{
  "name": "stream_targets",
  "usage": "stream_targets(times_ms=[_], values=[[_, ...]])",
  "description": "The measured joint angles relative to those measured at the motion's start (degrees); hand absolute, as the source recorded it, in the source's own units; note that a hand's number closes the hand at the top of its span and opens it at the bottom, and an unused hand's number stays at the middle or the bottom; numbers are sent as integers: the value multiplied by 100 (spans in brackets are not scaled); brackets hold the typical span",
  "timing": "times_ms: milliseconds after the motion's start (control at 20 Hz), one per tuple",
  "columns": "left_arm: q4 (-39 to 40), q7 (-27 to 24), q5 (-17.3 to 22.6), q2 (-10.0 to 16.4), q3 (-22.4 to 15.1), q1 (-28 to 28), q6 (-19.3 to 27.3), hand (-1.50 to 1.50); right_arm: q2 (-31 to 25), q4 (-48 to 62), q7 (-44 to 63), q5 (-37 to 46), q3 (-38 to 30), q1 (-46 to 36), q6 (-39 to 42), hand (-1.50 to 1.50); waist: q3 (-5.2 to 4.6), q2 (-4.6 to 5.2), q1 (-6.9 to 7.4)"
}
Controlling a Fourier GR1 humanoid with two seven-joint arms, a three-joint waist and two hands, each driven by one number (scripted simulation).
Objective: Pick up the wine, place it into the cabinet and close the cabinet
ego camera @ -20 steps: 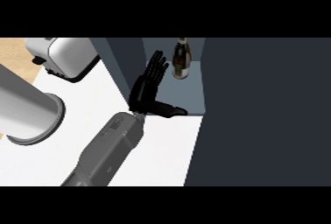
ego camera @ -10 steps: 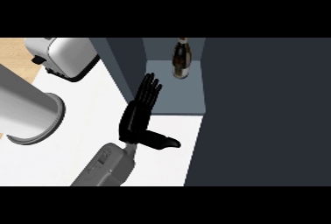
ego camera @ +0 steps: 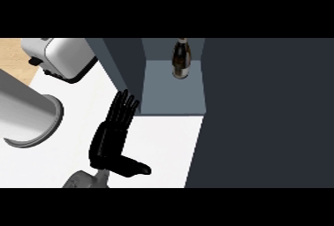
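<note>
White counter [ego camera: 163, 145]: wine [ego camera: 180, 57] already stands inside the open cabinet [ego camera: 173, 95], left hand [ego camera: 114, 137] straight-fingered and empty just outside it, so only closing seems left.

Counts: 1 wine bottle [ego camera: 180, 59], 1 cabinet [ego camera: 121, 62], 1 toaster [ego camera: 62, 55], 1 grey cylinder [ego camera: 23, 112], 1 hand [ego camera: 111, 141], 1 white counter [ego camera: 163, 145].

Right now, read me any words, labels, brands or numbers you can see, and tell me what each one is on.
None can be read.
The wine bottle standing in the cabinet shows no legible label.
The toaster shows no lettering.
</note>
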Motion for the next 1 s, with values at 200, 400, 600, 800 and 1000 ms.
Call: stream_targets(times_ms=[200, 400, 600, 800, 1000], values=[[-279, -110, 43, 290, 147, 343, -223, -150, -95, 42, -40, -26, 188, -68, 354, -150, 1, 12, 20], [-465, -171, 132, 622, 429, 563, -391, -150, -411, 55, -145, -48, 526, -65, 923, 150, 1, 10, 20], [-601, -240, 263, 992, 777, 792, -659, -150, -568, 65, -232, -55, 741, -76, 1241, 150, -3, 19, 18], [-614, -180, 467, 1307, 1125, 887, -925, -150, -597, 51, -102, -53, 921, -106, 1300, 150, -6, 22, 0], [-568, -208, 632, 1559, 1430, 1024, -1236, -150, -459, 65, 139, -30, 1112, -334, 1255, 150, -11, 27, 18]])
